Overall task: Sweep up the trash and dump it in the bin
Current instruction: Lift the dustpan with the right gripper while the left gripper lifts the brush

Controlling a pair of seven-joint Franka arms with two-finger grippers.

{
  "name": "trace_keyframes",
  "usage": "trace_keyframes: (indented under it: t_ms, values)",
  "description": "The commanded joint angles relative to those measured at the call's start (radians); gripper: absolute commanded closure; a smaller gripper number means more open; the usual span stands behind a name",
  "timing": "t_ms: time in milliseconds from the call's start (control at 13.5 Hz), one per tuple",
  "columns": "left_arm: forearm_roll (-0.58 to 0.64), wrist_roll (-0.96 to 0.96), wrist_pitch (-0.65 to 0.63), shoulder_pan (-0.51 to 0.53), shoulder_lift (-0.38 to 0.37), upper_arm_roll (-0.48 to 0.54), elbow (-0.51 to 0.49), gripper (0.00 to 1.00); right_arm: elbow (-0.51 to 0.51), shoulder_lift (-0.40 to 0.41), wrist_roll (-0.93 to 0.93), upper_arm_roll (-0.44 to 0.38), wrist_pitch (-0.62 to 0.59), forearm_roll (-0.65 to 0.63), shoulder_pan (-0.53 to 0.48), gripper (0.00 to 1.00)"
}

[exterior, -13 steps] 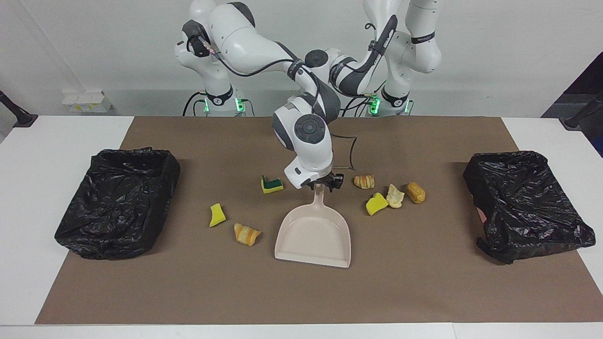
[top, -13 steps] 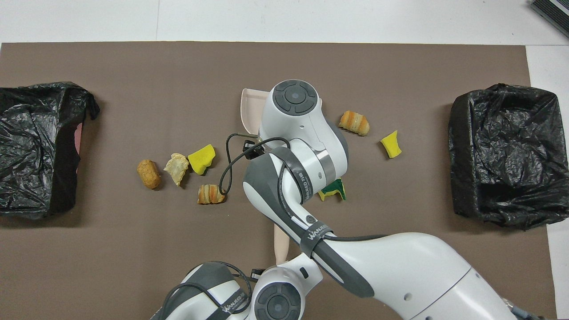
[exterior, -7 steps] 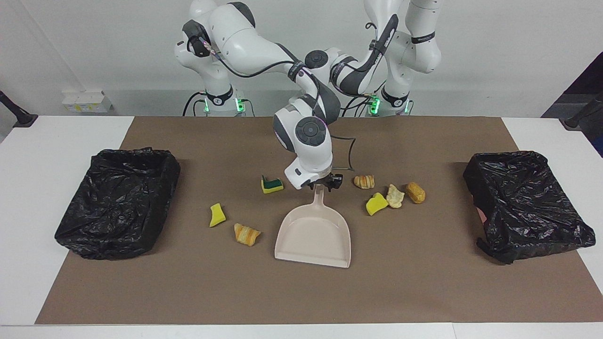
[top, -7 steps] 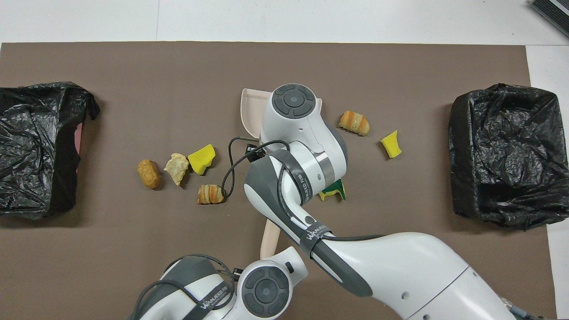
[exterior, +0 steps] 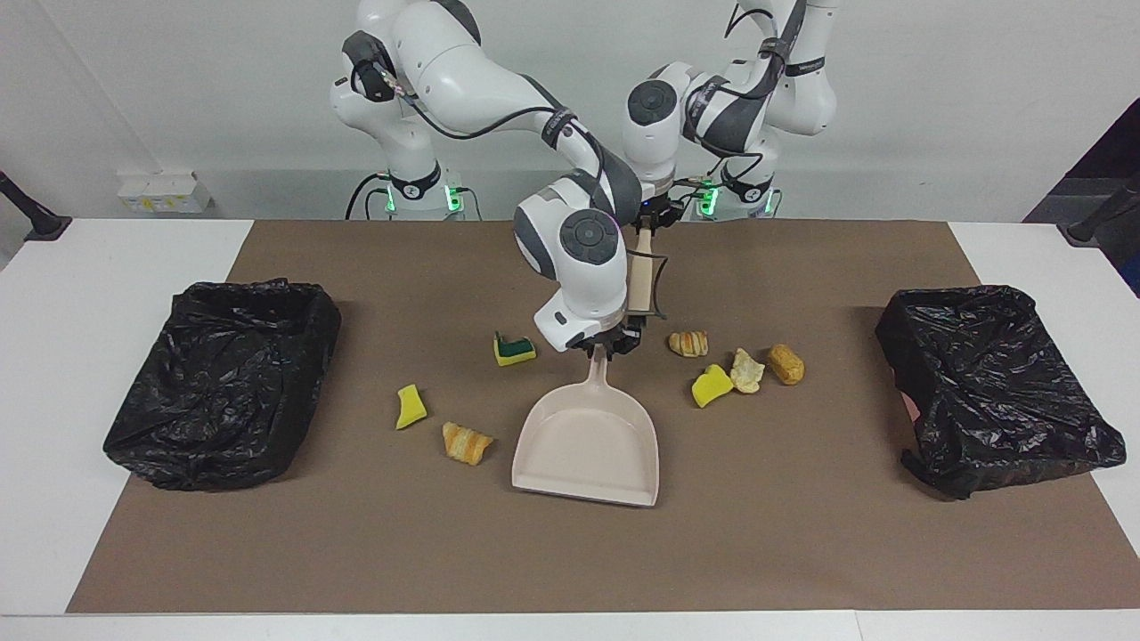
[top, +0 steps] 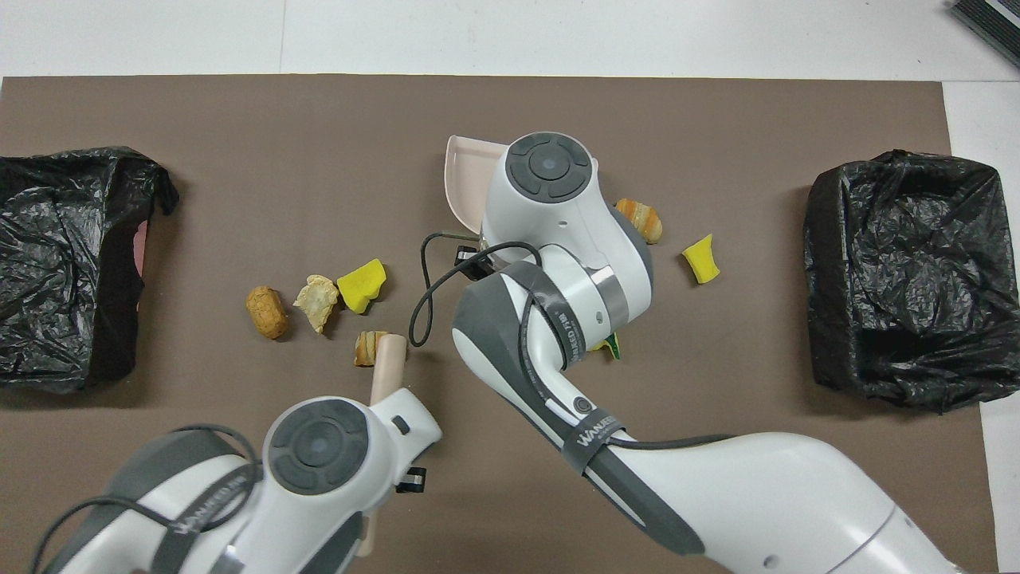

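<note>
My right gripper [exterior: 613, 345] is shut on the handle of the beige dustpan [exterior: 583, 445], whose wide mouth faces away from the robots; most of the pan [top: 466, 179] is hidden under my wrist in the overhead view. My left gripper [exterior: 650, 216] is shut on the beige brush [exterior: 638, 271] and holds it in the air over the mat; the brush also shows in the overhead view [top: 388, 360]. Trash lies on both sides of the pan: a green-yellow sponge [exterior: 515, 349], a yellow bit [exterior: 410, 406], a bread chunk [exterior: 466, 442], a croissant piece [exterior: 688, 343], a yellow sponge [exterior: 712, 385], pale bread [exterior: 746, 370], a golden bun [exterior: 786, 363].
Two bins lined with black bags stand on the brown mat [exterior: 802, 534], one at the right arm's end [exterior: 223, 383] and one at the left arm's end [exterior: 993, 383]. A black cable [exterior: 661, 285] loops beside the right wrist.
My left arm has lifted the brush up and swung it toward its own end of the table. The dustpan has shifted slightly toward the right arm's end. The trash has not moved.
</note>
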Motion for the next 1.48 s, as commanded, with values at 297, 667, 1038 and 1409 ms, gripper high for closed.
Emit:
trace_keyframes:
  t_ms: [297,667,1038,1409]
  values:
    - [0.052,0.160,0.054,0.419,0.003,-0.011,0.039,1.00,-0.040,-0.126,-0.554,0.009,-0.121,-0.002,-0.113,1.00]
    - [0.051,0.215,0.111,0.535,0.099,-0.011,0.082,1.00,-0.100,-0.161,-1.063,0.005,-0.210,-0.039,-0.151,1.00]
    - [0.051,0.237,0.203,0.480,0.141,-0.014,-0.013,1.00,-0.169,-0.186,-1.423,0.006,-0.190,-0.146,-0.138,1.00]
    - [0.041,0.234,0.272,0.420,0.170,-0.017,-0.028,1.00,-0.235,-0.186,-1.594,0.008,-0.182,-0.238,-0.078,1.00]
